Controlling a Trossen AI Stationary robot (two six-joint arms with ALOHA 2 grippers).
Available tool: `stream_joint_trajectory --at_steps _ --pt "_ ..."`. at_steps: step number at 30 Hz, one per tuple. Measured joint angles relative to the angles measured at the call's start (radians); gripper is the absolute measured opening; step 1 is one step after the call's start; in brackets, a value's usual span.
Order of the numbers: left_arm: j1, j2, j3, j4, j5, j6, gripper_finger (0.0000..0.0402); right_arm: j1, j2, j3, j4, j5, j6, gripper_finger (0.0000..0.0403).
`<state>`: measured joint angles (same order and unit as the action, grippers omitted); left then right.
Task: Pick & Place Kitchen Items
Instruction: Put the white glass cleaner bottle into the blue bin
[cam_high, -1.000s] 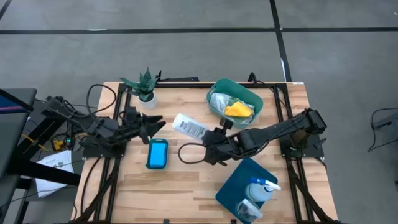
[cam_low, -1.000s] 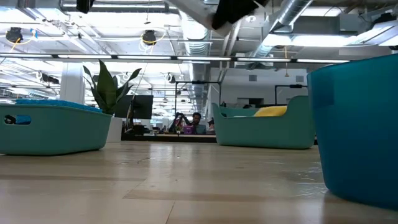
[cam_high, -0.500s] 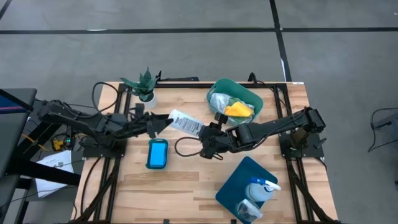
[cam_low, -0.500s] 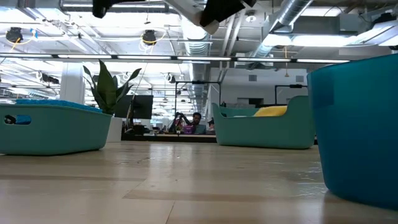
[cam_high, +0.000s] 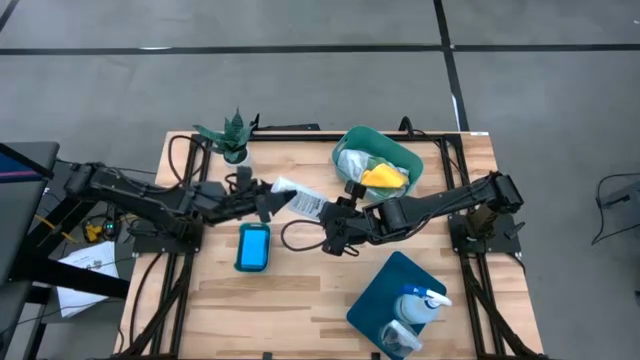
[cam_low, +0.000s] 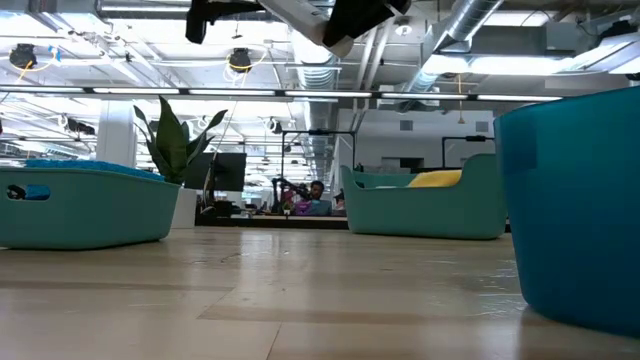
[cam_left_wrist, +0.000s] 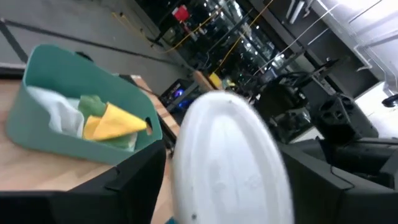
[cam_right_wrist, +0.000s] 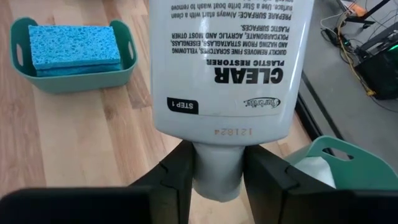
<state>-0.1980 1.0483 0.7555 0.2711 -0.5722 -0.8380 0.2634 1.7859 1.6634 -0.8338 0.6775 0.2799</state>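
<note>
A white bottle (cam_high: 299, 199) with a printed label (cam_right_wrist: 221, 62) hangs in the air over the table's middle. My right gripper (cam_high: 333, 213) is shut on its cap end. My left gripper (cam_high: 268, 200) is open, level with the bottle, and its fingers stand on either side of the bottle's base end (cam_left_wrist: 230, 155). In the low view the bottle (cam_low: 300, 12) and both grippers show at the top, well above the table. Blue sponges (cam_high: 252, 246) lie in a small teal tub. White, green and yellow cloths (cam_high: 372, 172) lie in a green tub (cam_high: 395, 150). My right gripper pinches the bottle's neck and cap (cam_right_wrist: 217, 165) between its two fingers (cam_right_wrist: 177, 171), slanting down from the table's right side, at an angle to the bottle. The bottle is tilted, base end up toward the left arm, lifted clear of the table. My left gripper: I cannot tell whether its fingers touch the base.
A potted green plant (cam_high: 230, 137) stands at the far left. A large blue tub (cam_high: 385, 290) at the near right holds a pale-blue spray bottle (cam_high: 420, 300) and a crinkled cup (cam_high: 398, 338). A black cable (cam_high: 295, 240) loops below the right gripper.
My left gripper has gone toward the table's right edge, up to the bottle's base end. My right gripper has carried the bottle a little toward the left arm and then kept it still, clear of the table.
</note>
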Motion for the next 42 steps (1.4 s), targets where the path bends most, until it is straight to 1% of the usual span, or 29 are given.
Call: stream_joint_trajectory --at_steps 5,13,17,24,26,31,34,38,40,42 --pt "0.014 -0.021 0.000 0.031 -0.003 0.046 0.0238 0.000 0.000 0.000 0.000 0.000 0.008 0.0103" --pt "0.011 -0.043 0.000 -0.023 0.012 0.048 0.0189 -0.011 0.000 0.000 -0.004 -0.004 0.016 0.0103" --pt "0.009 -0.043 0.000 -0.032 0.015 0.048 0.0179 -0.014 0.000 0.000 -0.007 -0.004 0.020 0.0103" --pt "0.009 -0.044 0.000 -0.034 0.022 0.048 0.0175 -0.014 0.000 0.000 -0.005 -0.004 0.031 0.0104" --pt "0.009 -0.045 0.000 -0.045 0.022 0.048 0.0166 -0.014 0.001 0.000 0.000 -0.004 0.033 0.0122" --pt "0.008 -0.045 0.000 -0.055 0.029 0.048 0.0128 -0.014 0.001 0.000 0.016 -0.009 0.041 0.0203" --pt "0.008 -0.046 0.000 -0.057 0.025 0.048 0.0126 -0.016 0.001 0.000 0.028 -0.023 0.039 0.0235" --pt "0.020 -0.063 0.000 -0.076 0.025 0.044 0.0124 -0.010 0.001 0.000 0.041 -0.022 0.059 0.0246" --pt "0.022 -0.080 0.000 -0.100 0.008 0.040 0.0124 -0.007 0.001 0.000 0.054 -0.021 0.062 0.0247" --pt "0.022 -0.103 0.000 -0.142 -0.030 0.043 0.0124 -0.001 0.001 0.001 0.073 -0.016 0.065 0.0247"
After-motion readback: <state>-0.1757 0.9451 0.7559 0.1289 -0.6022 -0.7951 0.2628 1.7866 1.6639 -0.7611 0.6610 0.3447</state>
